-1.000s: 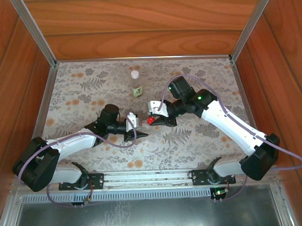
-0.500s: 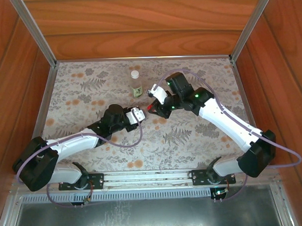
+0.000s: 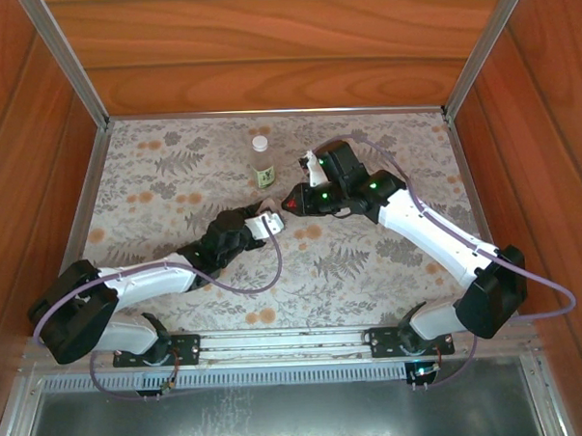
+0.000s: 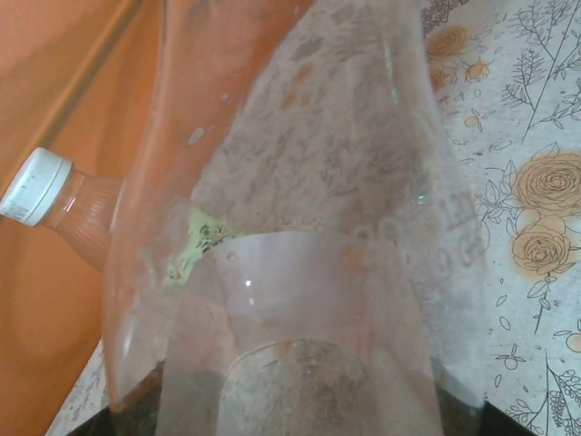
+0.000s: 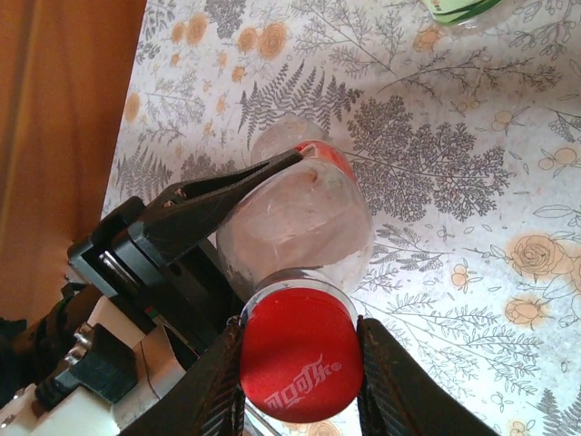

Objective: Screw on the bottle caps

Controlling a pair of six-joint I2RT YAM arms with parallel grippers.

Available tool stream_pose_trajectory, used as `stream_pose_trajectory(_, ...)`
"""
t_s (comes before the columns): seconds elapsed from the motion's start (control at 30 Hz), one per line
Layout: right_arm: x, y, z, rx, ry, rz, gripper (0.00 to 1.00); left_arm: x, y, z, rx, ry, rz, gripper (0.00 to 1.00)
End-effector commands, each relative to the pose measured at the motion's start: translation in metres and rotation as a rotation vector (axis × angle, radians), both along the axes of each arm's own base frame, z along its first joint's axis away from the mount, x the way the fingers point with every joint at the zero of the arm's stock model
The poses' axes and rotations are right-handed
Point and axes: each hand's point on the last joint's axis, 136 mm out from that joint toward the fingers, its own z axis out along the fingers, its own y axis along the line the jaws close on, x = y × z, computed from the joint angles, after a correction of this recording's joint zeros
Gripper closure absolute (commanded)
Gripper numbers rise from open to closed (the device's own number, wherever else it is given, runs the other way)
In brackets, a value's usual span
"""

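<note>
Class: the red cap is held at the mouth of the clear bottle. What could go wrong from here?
1. The red cap, pinched between the right fingers, may sit askew on the clear bottle and cross-thread.
2. The left fingers grip that bottle by its rounded body; twisting could make it slip or crumple.

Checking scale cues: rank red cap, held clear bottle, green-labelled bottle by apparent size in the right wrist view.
The clear bottle
red cap, nearly equal because nearer the camera
green-labelled bottle, cropped at the edge
</note>
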Motion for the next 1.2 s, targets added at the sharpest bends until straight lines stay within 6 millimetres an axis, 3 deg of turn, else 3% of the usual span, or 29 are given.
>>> stream_pose_trajectory(0.0,-0.015,0.008,0.031,0.071,-0.22,0.221,0.56,-0.02,-0.007,-0.021,0.014,0.065,-0.133,0.54)
stream_pose_trajectory(0.03,-0.022,0.008,0.035,0.069,-0.325,0.325,0.5,-0.029,-0.01,-0.024,-0.009,0.107,-0.185,0.54)
stream_pose_trajectory(0.2,-0.061,-0.002,0.037,0.029,-0.704,0.757,0.45,-0.07,-0.022,-0.031,-0.126,0.354,-0.428,0.54)
stream_pose_trajectory(0.3,-0.074,-0.009,0.033,-0.002,-0.815,0.915,0.43,-0.083,-0.024,-0.033,-0.146,0.441,-0.499,0.54)
stream_pose_trajectory(0.43,-0.093,-0.017,0.031,-0.005,-0.825,1.097,0.45,-0.094,-0.026,-0.029,-0.198,0.52,-0.575,0.54)
stream_pose_trajectory(0.67,-0.089,-0.016,0.024,-0.05,-0.789,1.166,0.58,-0.107,-0.029,-0.015,-0.26,0.573,-0.668,0.54)
stream_pose_trajectory(1.17,-0.081,-0.005,0.016,-0.07,-0.772,1.196,0.6,-0.11,-0.029,-0.013,-0.28,0.611,-0.697,0.54)
